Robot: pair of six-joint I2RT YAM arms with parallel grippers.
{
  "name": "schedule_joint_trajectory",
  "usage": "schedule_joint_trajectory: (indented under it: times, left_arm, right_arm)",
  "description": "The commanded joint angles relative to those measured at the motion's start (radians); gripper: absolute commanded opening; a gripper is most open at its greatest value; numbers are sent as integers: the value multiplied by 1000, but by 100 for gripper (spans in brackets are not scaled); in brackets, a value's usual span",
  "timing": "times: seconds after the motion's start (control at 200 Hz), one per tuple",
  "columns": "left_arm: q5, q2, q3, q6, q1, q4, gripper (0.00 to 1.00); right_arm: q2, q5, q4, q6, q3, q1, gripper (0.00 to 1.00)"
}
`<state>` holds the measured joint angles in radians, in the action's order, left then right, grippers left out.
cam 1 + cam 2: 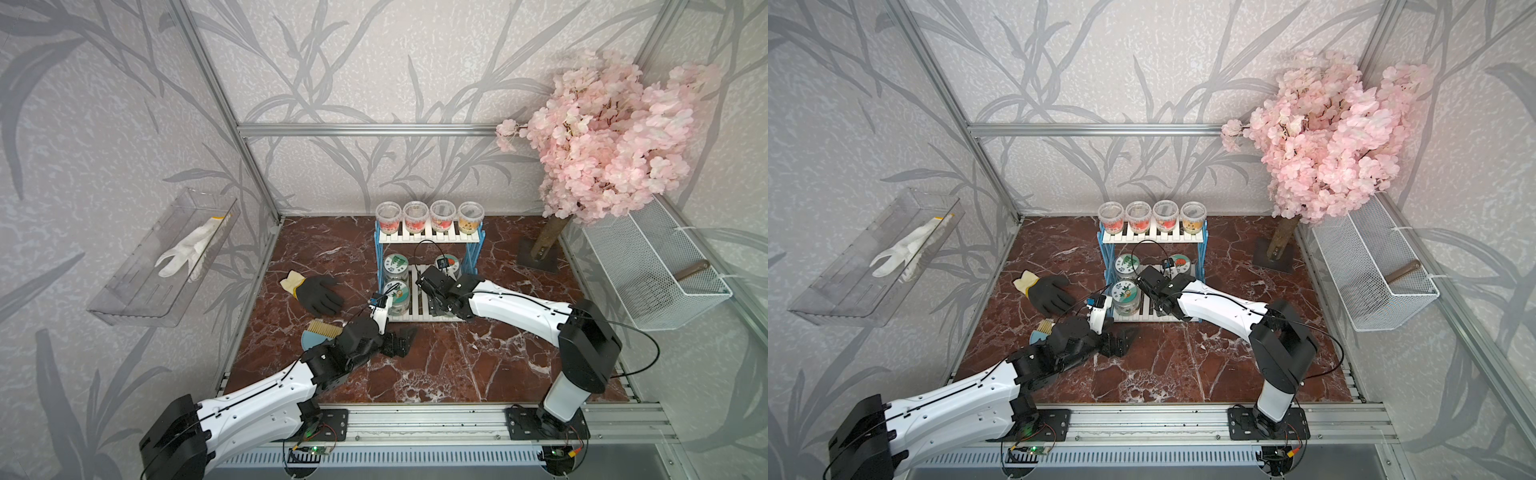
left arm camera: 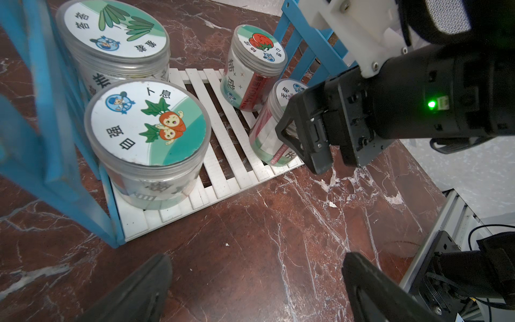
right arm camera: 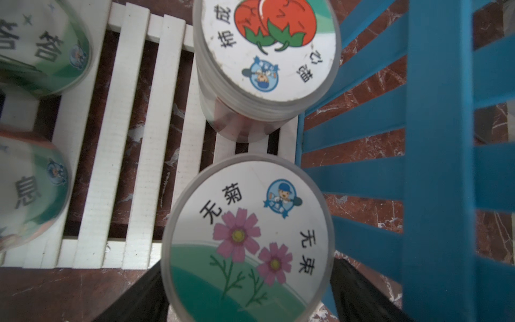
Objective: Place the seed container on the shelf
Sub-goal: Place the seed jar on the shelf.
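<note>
The seed container (image 3: 248, 237), flower-lidded, is being gripped at its sides by the right gripper (image 2: 306, 139), whose jaws are partly closed. It is being set on the lower tier of the shelf (image 2: 223, 156), at the near right corner. That spot is probably being chosen because the tomato-lidded jar (image 3: 267, 47) is occupying the far right and two other jars (image 2: 147, 125) the left. The left gripper (image 2: 257, 262) is being held wide open and empty in front. The jars' contents are being hidden by their labels.

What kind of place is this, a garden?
Probably a pretend garden corner built for robot practice, not a real garden: labelled seed jars on a small blue-and-white shelf, a black gardening glove, and a fake-looking pink blossom tree.
</note>
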<state>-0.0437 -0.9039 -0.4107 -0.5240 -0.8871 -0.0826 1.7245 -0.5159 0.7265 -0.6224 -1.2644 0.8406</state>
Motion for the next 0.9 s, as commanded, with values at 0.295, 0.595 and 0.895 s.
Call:
schedule_joint_trajectory:
  times: [0.295, 0.595, 0.895]
  left_arm:
    - [-16, 29, -29, 14, 5, 22, 100]
    - [-99, 89, -90, 47, 5, 150, 100]
    - [-185, 145, -109, 66, 5, 221, 100]
  right_arm:
    - [-14, -12, 28, 26, -36, -2, 99]
    - [-186, 27, 22, 69, -45, 62, 99]
    - [-521, -48, -228, 145, 181, 135, 99]
